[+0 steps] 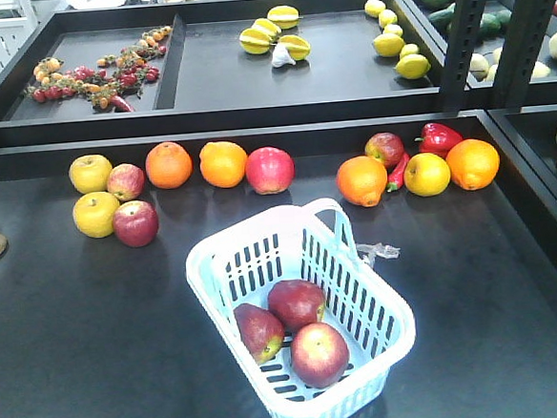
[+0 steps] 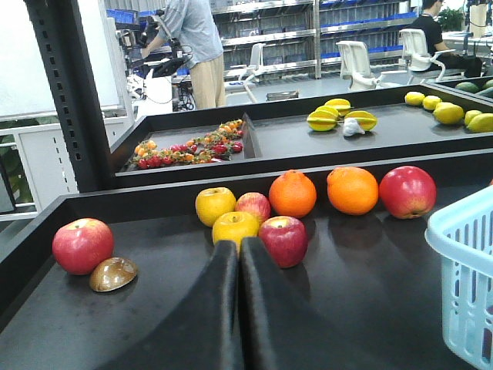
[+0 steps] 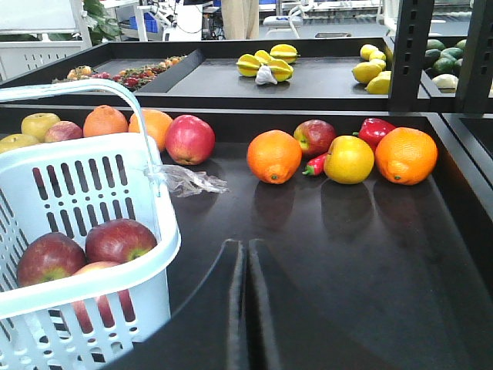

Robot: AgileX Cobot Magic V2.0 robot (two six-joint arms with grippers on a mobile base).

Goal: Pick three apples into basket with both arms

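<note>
The three apples [image 1: 292,328] are dark red with yellow-green patches and lie close together on the slotted bottom of the basket [image 1: 381,302]. The basket is pale blue-white plastic, rectangular, with slotted walls and a thin loop handle standing up at its far end. It stands on the black counter [image 1: 86,328], in front of the row of loose fruit. In the front view its long axis runs diagonally, from the far left to the near right. The left gripper [image 2: 239,258] shows its jaws pressed together with nothing between them, low over the counter well short of the yellow apples [image 2: 235,227]. The right gripper [image 3: 246,258] also has its jaws together and empty, just beside the basket.
</note>
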